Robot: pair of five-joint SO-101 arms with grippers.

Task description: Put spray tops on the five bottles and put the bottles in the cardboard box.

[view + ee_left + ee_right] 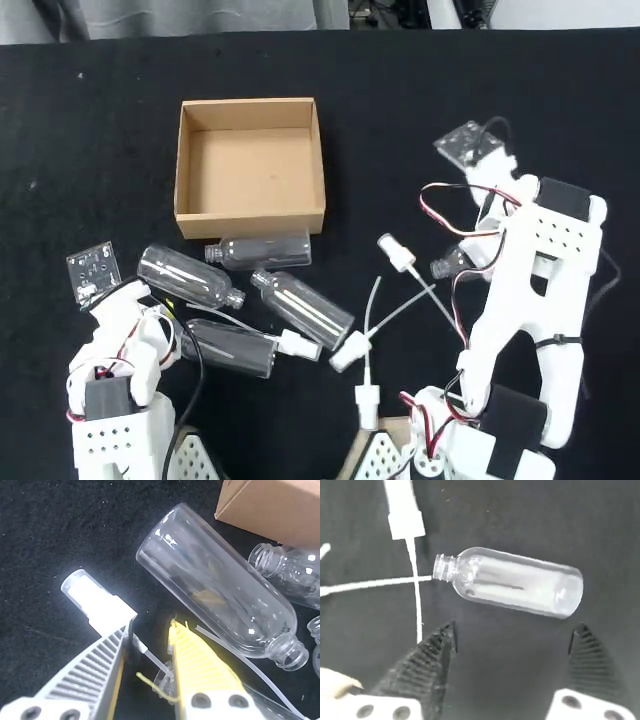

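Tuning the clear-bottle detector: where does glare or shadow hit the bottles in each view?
High view: thin white streaks run along the bottles, clearest on the middle bottle; the black cloth shows through them. Left wrist view: small bright spots on the nearest bottle and the neighbouring bottle. Right wrist view: broad soft sheen along the lone bottle, no hard shadow under it.

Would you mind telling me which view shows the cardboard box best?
The high view: it shows the whole cardboard box from above, open-topped, all four walls in sight. The left wrist view catches just one outer corner of it.
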